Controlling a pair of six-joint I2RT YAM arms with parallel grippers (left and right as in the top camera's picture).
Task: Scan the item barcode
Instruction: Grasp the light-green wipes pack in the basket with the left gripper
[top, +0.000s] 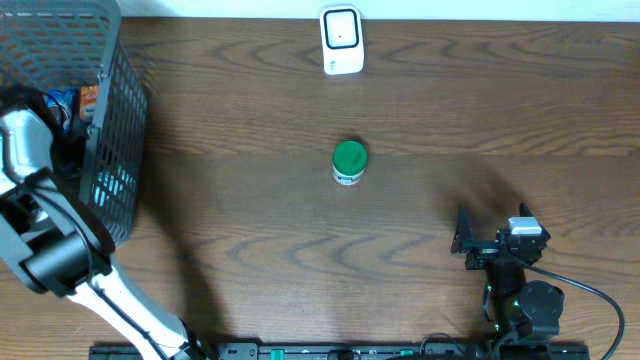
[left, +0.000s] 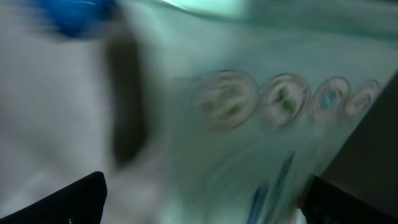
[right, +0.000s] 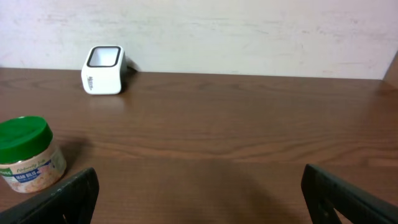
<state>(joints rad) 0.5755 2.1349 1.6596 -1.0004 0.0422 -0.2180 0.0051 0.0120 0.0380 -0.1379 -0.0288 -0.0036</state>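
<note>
The left claw (left: 205, 199) is down inside the mesh basket (top: 112, 150) at the tabletop's (top: 250, 240) far-left corner, so the overhead view shows only its white arm. Its own camera is badly blurred. Just the two dark fingertips (left: 74, 199) show, at the bottom corners of the frame. They are spread wide with nothing clamped between them. Close ahead of them lies a pale package (left: 249, 143) printed with four round icons in a row. No wording on it can be read. A blue shape (left: 74, 12) at the top-left edge is cut off and cannot be identified.

The right claw (right: 200, 183) is raised over the near-right part of the tabletop, also gaping fully and empty.

One green-lidded jar (top: 349, 163) stands upright and alone in the middle of the tabletop. In the right wrist view it is cut off at the left edge. Its label carries a blue band with white lettering too small to read.

One white scanner (top: 341, 40) stands at the far edge, straight beyond the jar and well apart from it. Other items inside the basket are only glimpsed through its open top.
</note>
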